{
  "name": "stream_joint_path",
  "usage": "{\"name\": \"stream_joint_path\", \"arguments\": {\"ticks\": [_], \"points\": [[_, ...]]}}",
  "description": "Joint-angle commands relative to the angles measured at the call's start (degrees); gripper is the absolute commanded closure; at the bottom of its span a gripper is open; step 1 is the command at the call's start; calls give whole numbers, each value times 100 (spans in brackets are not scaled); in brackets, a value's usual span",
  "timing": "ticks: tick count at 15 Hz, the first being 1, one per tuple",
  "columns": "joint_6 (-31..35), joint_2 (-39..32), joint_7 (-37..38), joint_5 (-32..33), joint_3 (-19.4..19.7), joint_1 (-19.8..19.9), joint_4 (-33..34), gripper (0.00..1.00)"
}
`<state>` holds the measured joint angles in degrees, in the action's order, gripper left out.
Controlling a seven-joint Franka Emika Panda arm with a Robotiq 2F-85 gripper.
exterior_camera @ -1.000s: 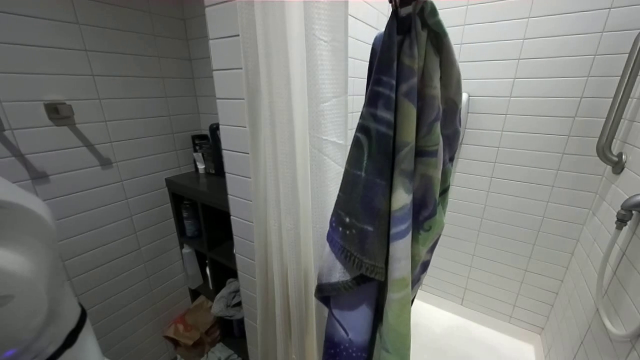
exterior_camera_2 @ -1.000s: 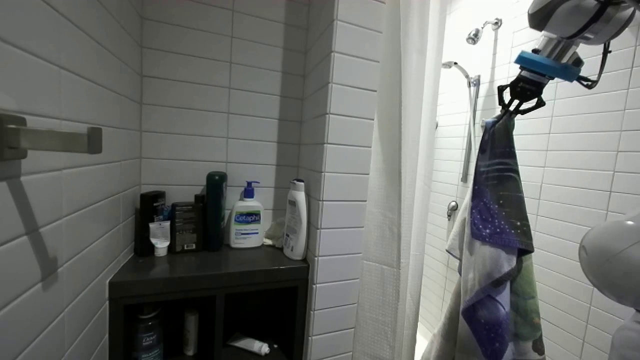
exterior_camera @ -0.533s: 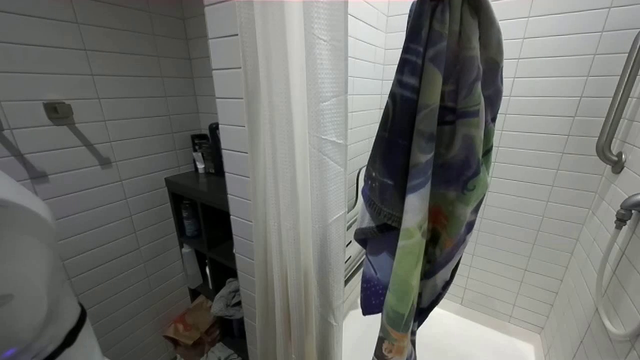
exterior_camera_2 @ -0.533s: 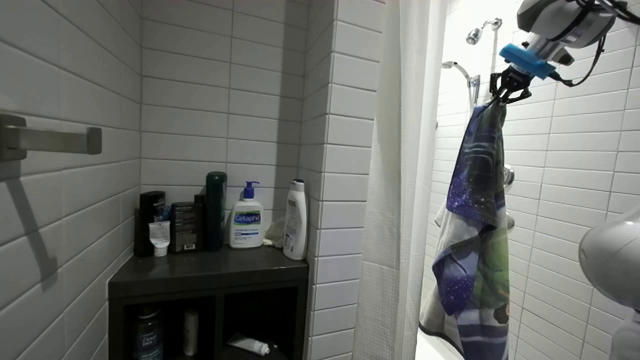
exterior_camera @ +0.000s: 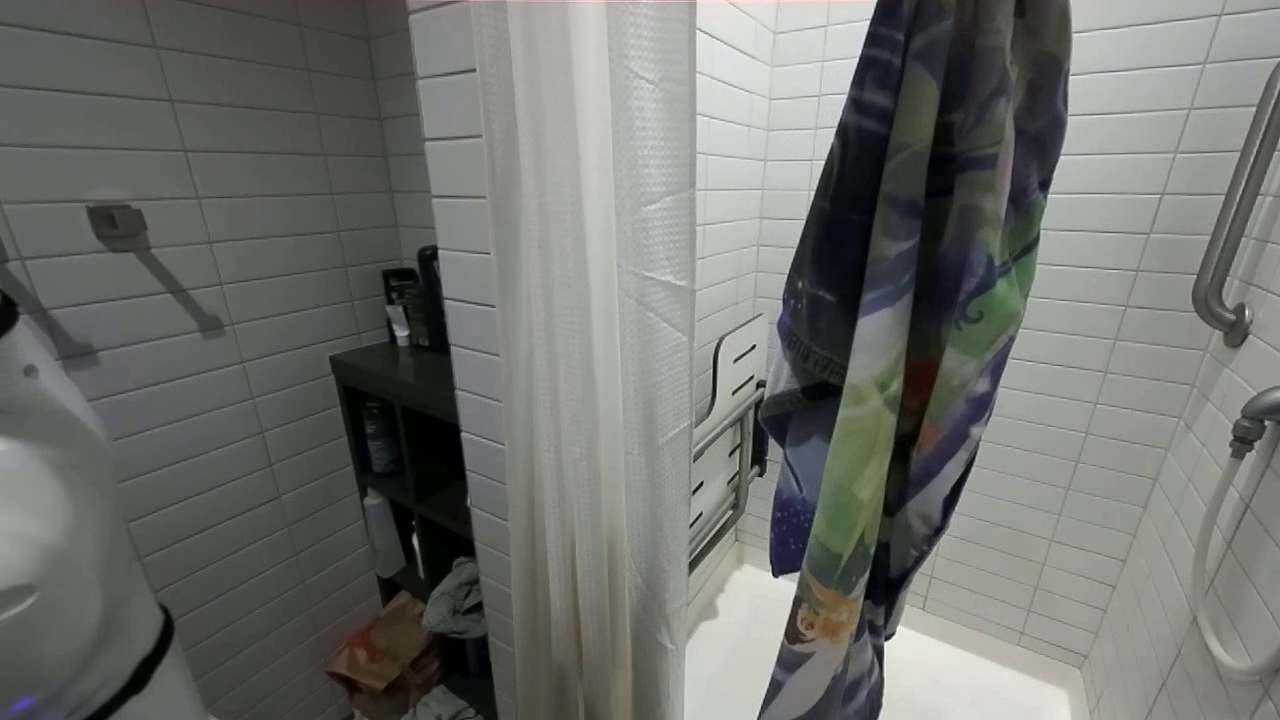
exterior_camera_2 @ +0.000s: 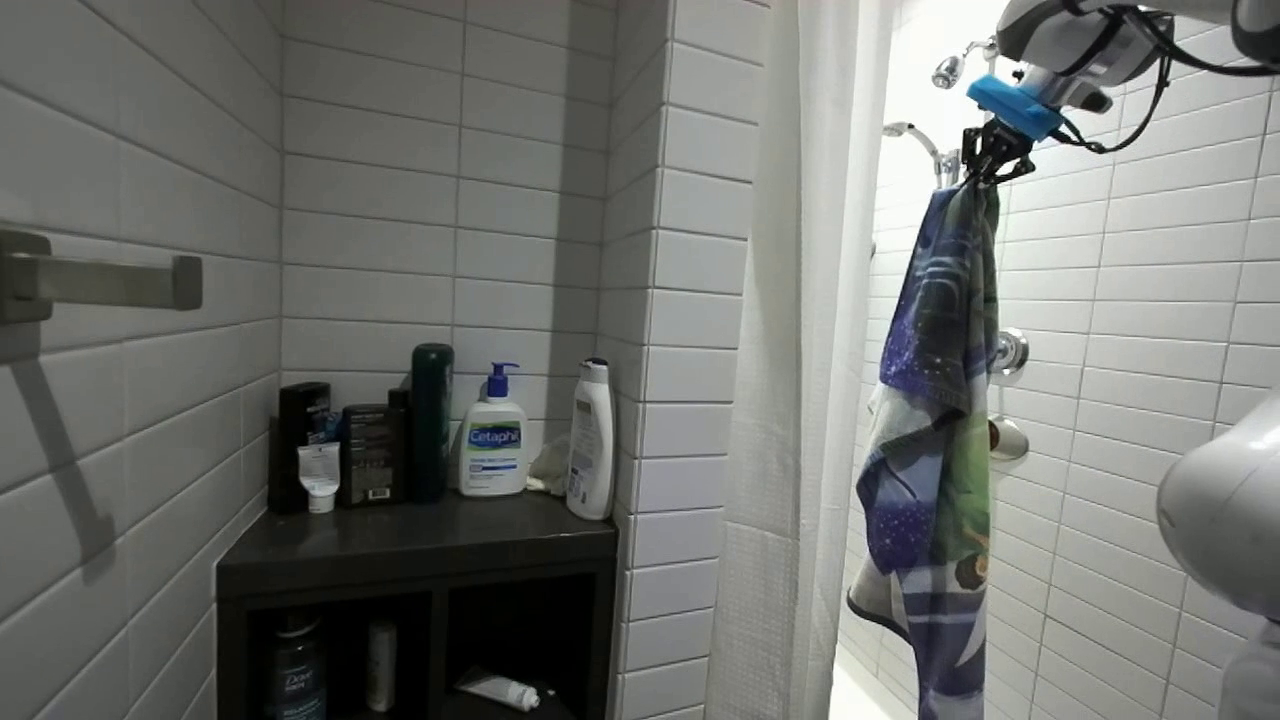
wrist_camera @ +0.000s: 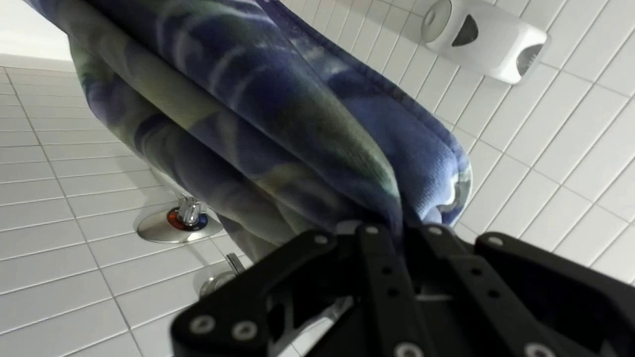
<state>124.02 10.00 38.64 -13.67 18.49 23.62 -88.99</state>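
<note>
The jaws of the gripper [wrist_camera: 403, 232] stand nearly together, pinching a gathered top end of the towel [exterior_camera_2: 935, 400]. From there the towel (a print of blue, purple, green and white) drops in long folds, running out of the bottom of both exterior views. It hangs near the curtain [exterior_camera_2: 790, 400], in front of a tiled wall [exterior_camera_2: 1130, 420], well apart from the dark surface [exterior_camera_2: 420, 545] and off beyond its right edge as seen in an exterior view. In the wrist view a valve [wrist_camera: 181, 223] with red and blue marks shows to one side of the towel, and a white fitting [wrist_camera: 488, 39] to the other.

In an exterior view, a white bottle [exterior_camera_2: 592, 440] stands at the right edge of the surface, and a pump bottle [exterior_camera_2: 493, 450] near the back edge. A green bottle [exterior_camera_2: 432, 420] stands just beside that, then a box [exterior_camera_2: 368, 455]. A black bottle [exterior_camera_2: 291, 445] and a small tube [exterior_camera_2: 320, 472] stand by the back left corner. In an exterior view, a slatted seat [exterior_camera: 740, 370] shows between curtain and towel, with a grab bar [exterior_camera: 1240, 195] past the towel's other side.
</note>
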Motion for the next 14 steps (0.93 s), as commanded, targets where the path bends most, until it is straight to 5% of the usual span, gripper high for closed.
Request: {"name": "stream_joint_path", "arguments": {"ticks": [1, 14], "points": [[255, -590, 445, -190, 251, -23, 1031, 97], [2726, -2027, 2492, 443, 983, 376, 2101, 97]]}}
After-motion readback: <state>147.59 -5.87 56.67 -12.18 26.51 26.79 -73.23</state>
